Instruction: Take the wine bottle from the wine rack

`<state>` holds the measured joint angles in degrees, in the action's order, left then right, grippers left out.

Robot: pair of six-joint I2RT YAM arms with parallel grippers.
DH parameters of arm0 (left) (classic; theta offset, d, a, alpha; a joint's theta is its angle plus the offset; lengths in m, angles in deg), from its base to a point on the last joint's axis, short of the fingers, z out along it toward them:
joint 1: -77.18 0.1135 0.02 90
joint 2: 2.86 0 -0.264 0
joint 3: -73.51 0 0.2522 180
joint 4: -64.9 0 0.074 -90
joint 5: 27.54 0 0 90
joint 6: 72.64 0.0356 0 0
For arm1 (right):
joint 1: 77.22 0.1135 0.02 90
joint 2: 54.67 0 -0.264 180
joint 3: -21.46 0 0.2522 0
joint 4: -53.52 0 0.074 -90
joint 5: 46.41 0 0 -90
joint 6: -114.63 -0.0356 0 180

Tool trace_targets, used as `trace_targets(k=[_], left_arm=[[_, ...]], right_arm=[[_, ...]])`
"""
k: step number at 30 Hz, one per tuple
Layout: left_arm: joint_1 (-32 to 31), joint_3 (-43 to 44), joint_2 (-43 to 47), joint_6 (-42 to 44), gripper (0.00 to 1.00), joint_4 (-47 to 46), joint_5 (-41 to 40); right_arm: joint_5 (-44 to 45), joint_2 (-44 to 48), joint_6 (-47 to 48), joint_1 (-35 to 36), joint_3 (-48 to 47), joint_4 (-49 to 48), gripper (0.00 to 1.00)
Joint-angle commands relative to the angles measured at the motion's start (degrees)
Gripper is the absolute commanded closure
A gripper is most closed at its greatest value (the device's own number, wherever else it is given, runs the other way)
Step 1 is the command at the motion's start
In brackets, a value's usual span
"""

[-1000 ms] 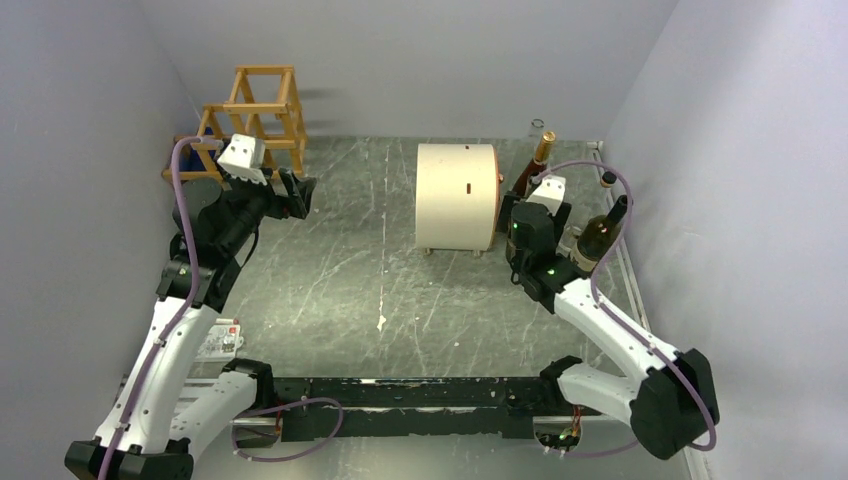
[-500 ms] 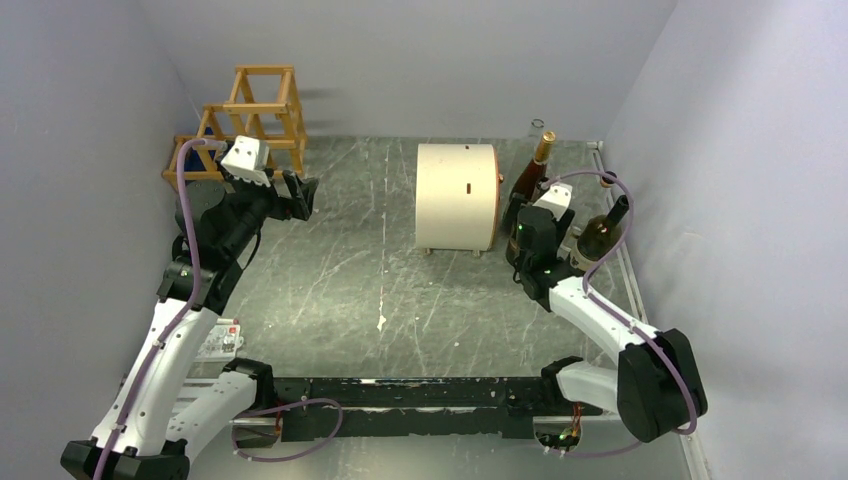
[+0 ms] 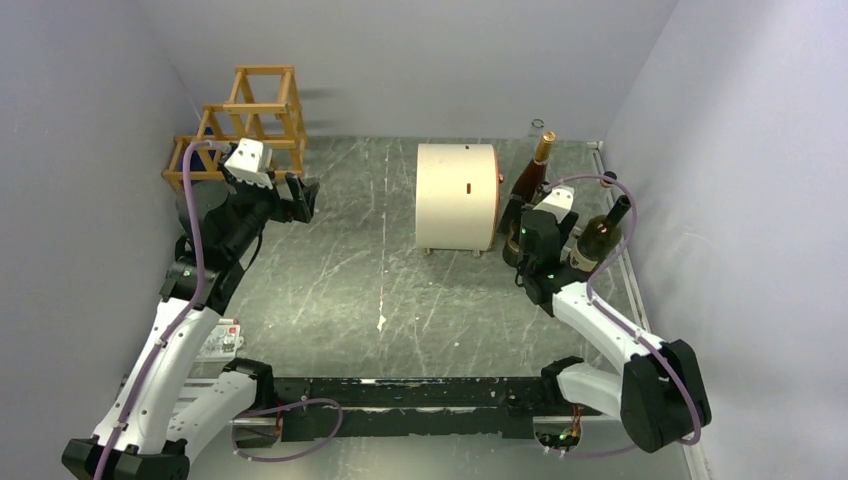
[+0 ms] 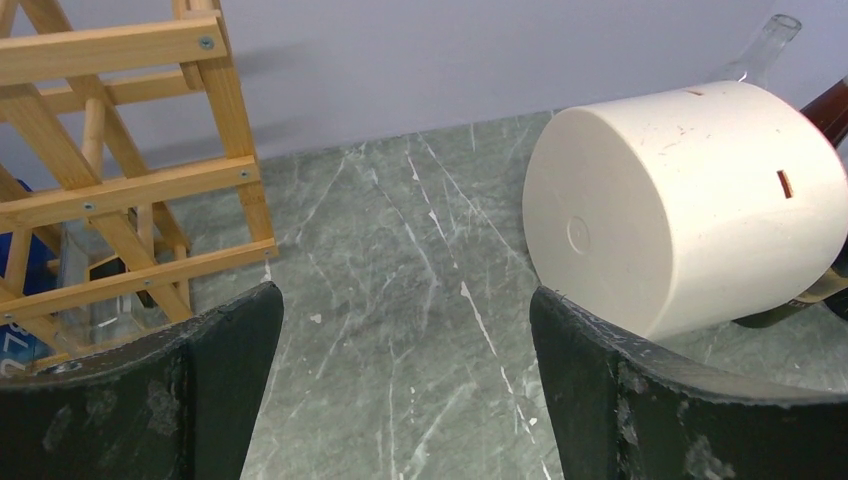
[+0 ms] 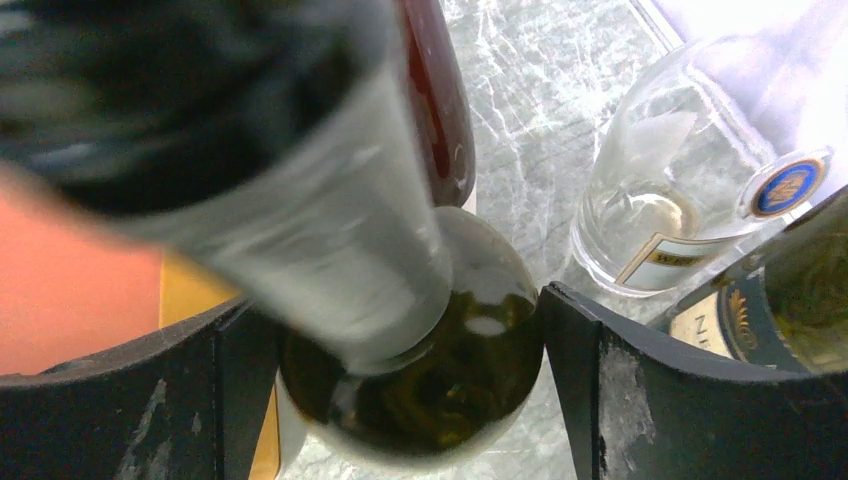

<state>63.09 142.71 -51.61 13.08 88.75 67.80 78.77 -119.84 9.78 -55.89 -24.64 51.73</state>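
Wooden wine rack (image 4: 120, 192) near wide-open, empty L end effector (image 4: 405, 295); R end effector (image 5: 405, 300) straddles wine bottle (image 5: 430, 385), grip unclear.

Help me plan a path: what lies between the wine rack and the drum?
Bare table from wine rack to drum in the left wrist view; the open left gripper hangs over it in the top view.

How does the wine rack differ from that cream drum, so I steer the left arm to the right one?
The wine rack is an open lattice of honey-brown wooden bars; the cream drum is a solid, closed cylinder lying on its side. The wine rack stands in the far left corner, while the cream drum sits mid-table beside the bottles. Both rest on the table.
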Motion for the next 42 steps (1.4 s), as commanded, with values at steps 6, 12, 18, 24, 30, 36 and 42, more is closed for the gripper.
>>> trace_targets(k=[6,12,18,24,30,36,42], left_arm=[[0.2,-1.8,-2.2,0.0,0.05,-2.1,-0.4],[0.2,-4.0,-4.4,0.6,0.02,-4.5,-2.5],[1.2,-0.1,-8.4,-4.4,0.01,-2.6,-6.6],[10.7,9.0,-17.7,-10.1,0.20,-1.1,6.9],[13.1,16.0,-28.0,-7.5,0.33,-4.0,6.8],[12.9,14.1,-32.3,-0.3,0.36,-16.7,3.8],[11.0,13.6,-37.3,3.7,0.34,-24.7,0.2]], right_arm=[[-2.7,9.7,-2.5,-0.2,-1.9,10.6,0.00],[-8.1,14.5,-2.9,-0.1,-5.5,19.5,0.00],[-23.5,18.5,-1.0,-0.1,-9.2,23.8,0.00],[-34.1,22.0,1.1,-0.1,-10.3,25.6,0.00],[-35.8,26.4,2.7,-0.1,-10.9,27.1,0.00],[-36.4,30.7,3.0,-0.1,-10.9,28.9,0.00],[-35.1,33.6,2.9,-0.2,-10.5,30.5,0.00]])
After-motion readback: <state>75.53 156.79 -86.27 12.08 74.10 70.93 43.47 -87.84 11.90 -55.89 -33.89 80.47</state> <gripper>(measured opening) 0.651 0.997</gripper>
